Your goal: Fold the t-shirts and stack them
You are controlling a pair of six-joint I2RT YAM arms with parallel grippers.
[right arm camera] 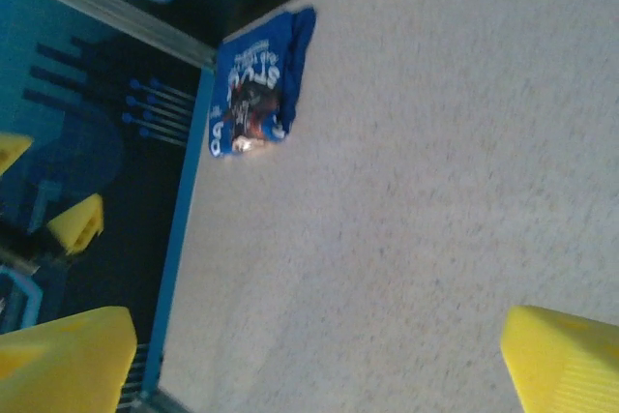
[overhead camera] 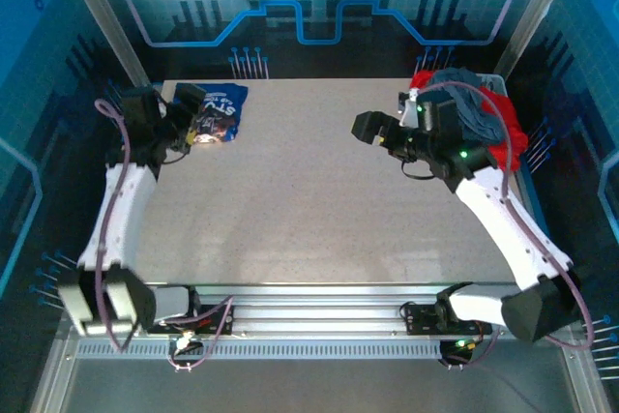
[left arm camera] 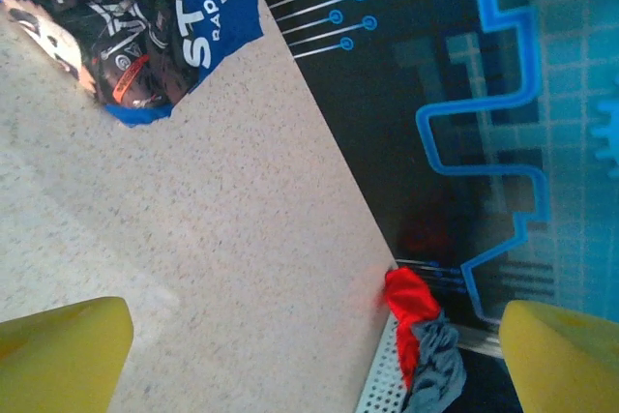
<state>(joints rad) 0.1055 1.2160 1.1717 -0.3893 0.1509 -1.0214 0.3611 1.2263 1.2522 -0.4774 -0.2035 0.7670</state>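
A royal-blue item with a colourful print lies at the table's far left corner, and it also shows in the wrist views (left arm camera: pixel 145 26) (right arm camera: pixel 256 94). My left gripper (overhead camera: pixel 189 118) hovers just left of it, open, with nothing between its yellow fingertips (left arm camera: pixel 58 355). A slate-grey t-shirt (overhead camera: pixel 474 103) lies heaped on red t-shirts (overhead camera: pixel 513 137) at the far right. The left wrist view shows these as a red one (left arm camera: pixel 411 302) and a grey one (left arm camera: pixel 437 365). My right gripper (overhead camera: pixel 372 131) is open and empty, left of that heap, above bare table.
The grey and red heap rests in a white perforated basket (left arm camera: pixel 387 389) at the table's far right corner. A speckled beige tabletop (overhead camera: pixel 309 200) spans the middle. Blue-patterned walls and metal frame posts enclose the back and sides.
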